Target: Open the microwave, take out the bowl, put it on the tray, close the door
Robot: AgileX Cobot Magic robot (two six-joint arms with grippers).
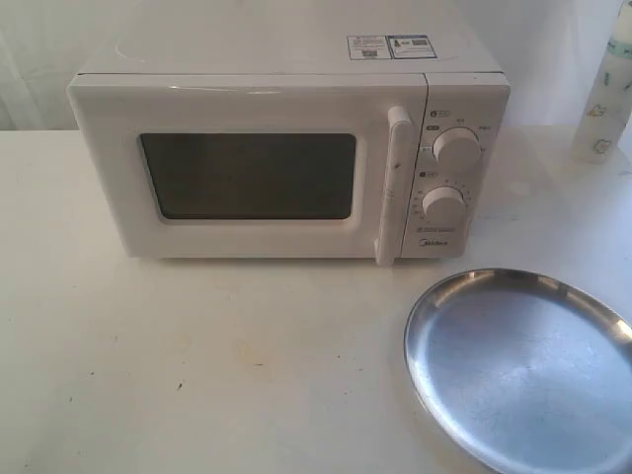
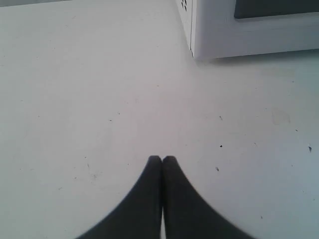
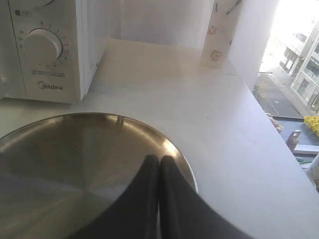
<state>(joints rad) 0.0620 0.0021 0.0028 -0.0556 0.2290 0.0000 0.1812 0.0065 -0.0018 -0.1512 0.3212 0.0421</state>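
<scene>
Status: nothing done yet, as far as the views show. The large white boxy microwave oven (image 1: pixel 267 148) sits in the upper half of the exterior frame, on the white tabletop (image 1: pixel 197 365). Its white door with the dark rectangular window (image 1: pixel 247 178) is fully shut, flush with the control panel and its two round white dials (image 1: pixel 456 148). The small bowl is not visible anywhere; I judge it to be inside, but the dark window shows nothing. The large round shallow silver metal tray (image 1: pixel 523 370) lies flat and bare at lower right, partly cut by the frame edge. All four steps remain: open, extract, place, close. Orientation: the oven's long axis runs left–right across the exterior frame, with the door face toward the lower edge. The tall vertical white handle (image 1: pixel 393 188) stands upright on the door's right side, so the hinge is probably on the left. Left gripper (image 2: pixel 162 159): fingertips pressed together, holding nothing, above bare table near the oven's corner. Right gripper (image 3: pixel 159 159): likewise closed and empty, over the tray's near rim. Neither arm shows in the exterior view.
</scene>
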